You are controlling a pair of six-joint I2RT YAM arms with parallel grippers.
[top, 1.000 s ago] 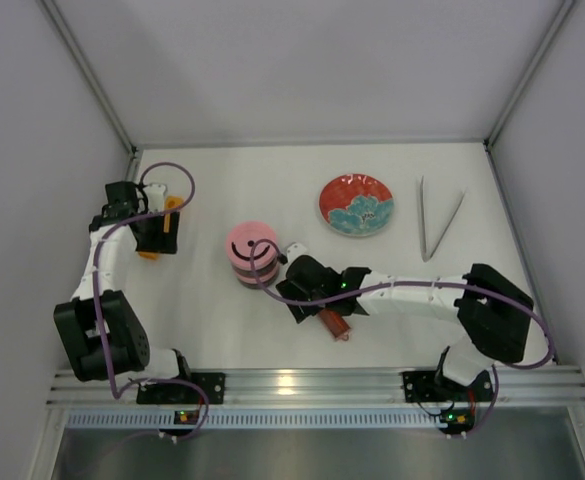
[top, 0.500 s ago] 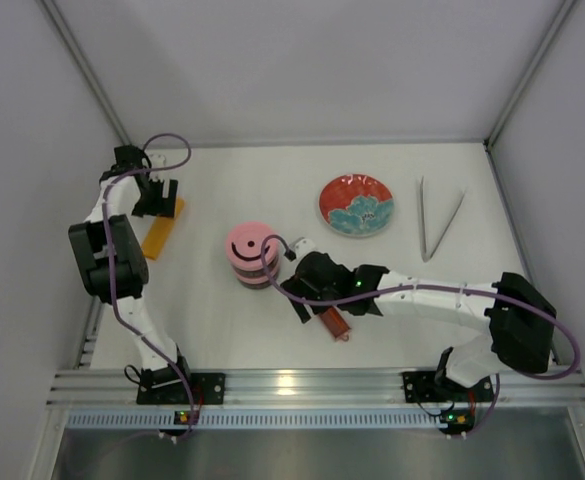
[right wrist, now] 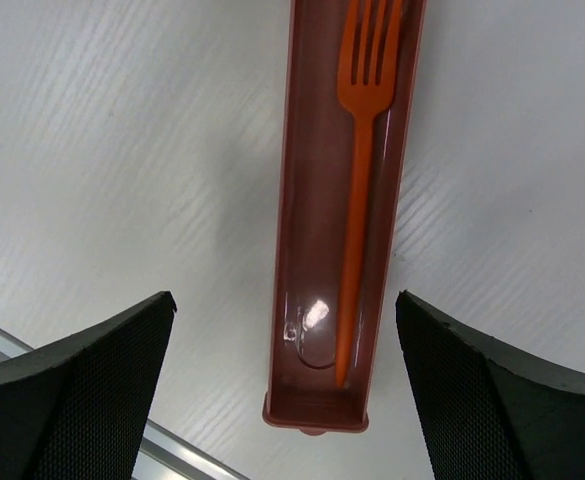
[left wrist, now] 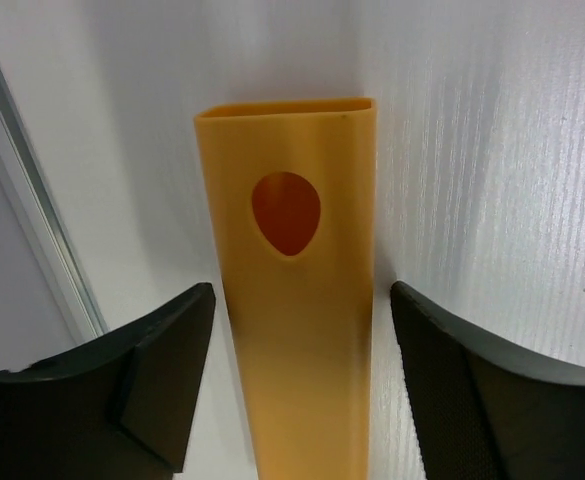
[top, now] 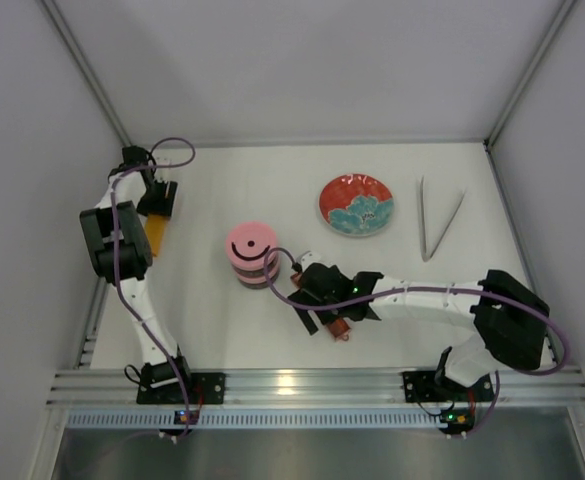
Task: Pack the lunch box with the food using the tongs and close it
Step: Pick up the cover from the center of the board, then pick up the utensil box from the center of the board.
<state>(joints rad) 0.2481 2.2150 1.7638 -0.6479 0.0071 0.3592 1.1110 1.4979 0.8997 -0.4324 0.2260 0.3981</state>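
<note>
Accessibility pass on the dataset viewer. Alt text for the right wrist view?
A long dark-red tray lies on the white table with an orange plastic fork inside, tines toward the top of the view. The right gripper is open, its black fingers standing well apart on either side of the tray.

Overhead view faces down; 2 close wrist views share its flat orange bar (left wrist: 297, 330) left of pink-lidded steel tins (top: 251, 252), long dark-red tray (right wrist: 337, 220) right.

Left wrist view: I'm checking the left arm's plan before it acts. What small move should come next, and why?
Probably close the left gripper on the orange bar: its open jaws straddle the bar, one on each side with a gap, so nothing is gripped yet.
</note>
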